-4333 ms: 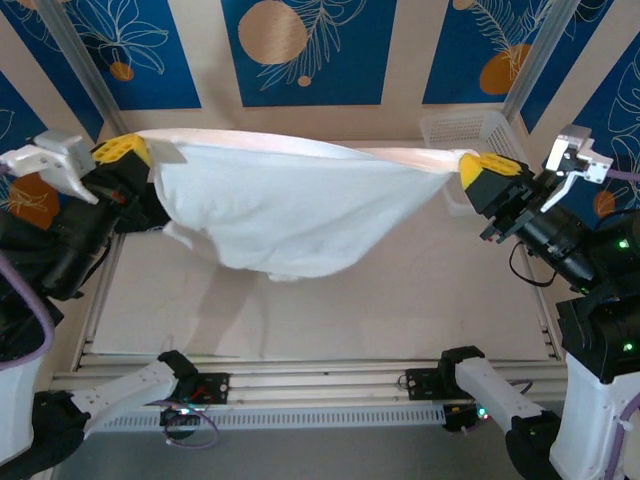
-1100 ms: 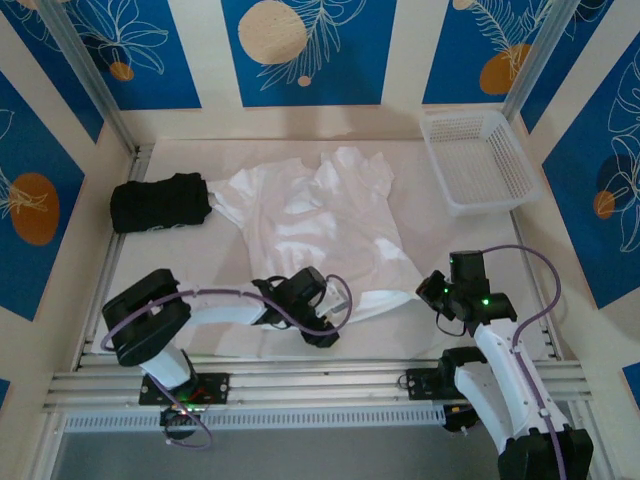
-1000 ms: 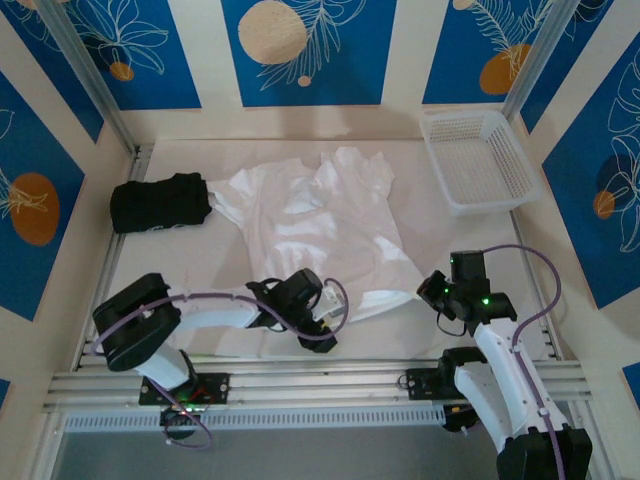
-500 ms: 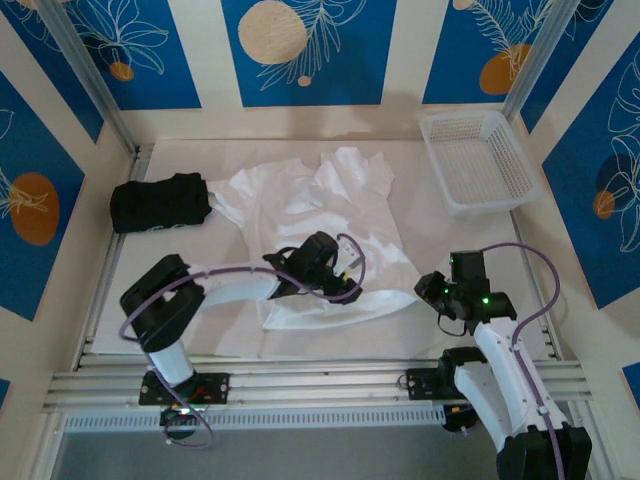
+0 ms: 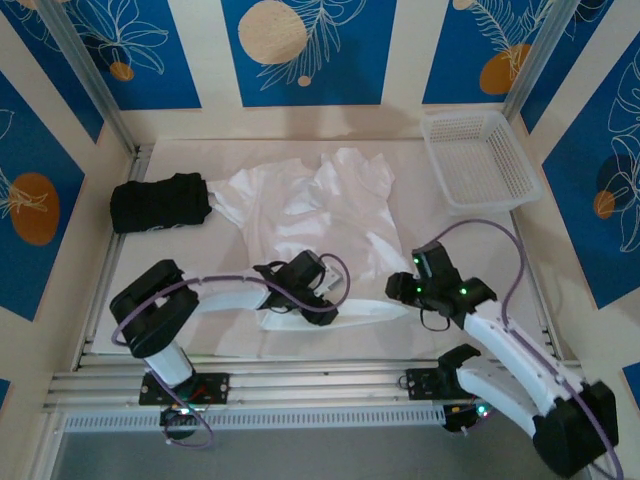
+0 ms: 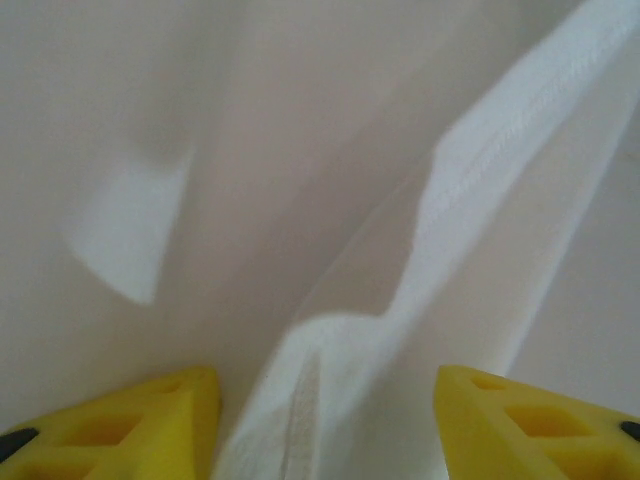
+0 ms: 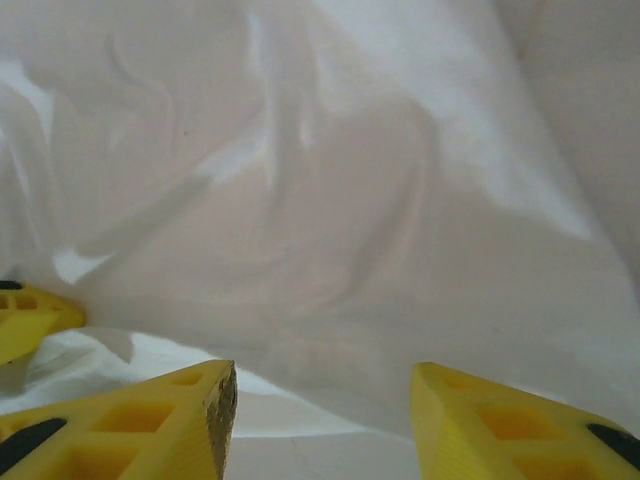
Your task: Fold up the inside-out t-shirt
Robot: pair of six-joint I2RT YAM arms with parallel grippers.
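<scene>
Shirt [image 5: 320, 215] lies rumpled on the table [image 5: 440, 240], left of the basket [image 5: 478, 160]: light, limp, thin cloth. Left claw [image 6: 322, 385] and right claw [image 7: 322, 378] stand spread over its near hem [image 6: 520, 115]; pinch there.

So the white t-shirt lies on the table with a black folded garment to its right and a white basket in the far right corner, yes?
Not quite. The black folded garment lies to the left of the white t-shirt, not its right, as the top external view shows. The white basket is in the far right corner.
</scene>
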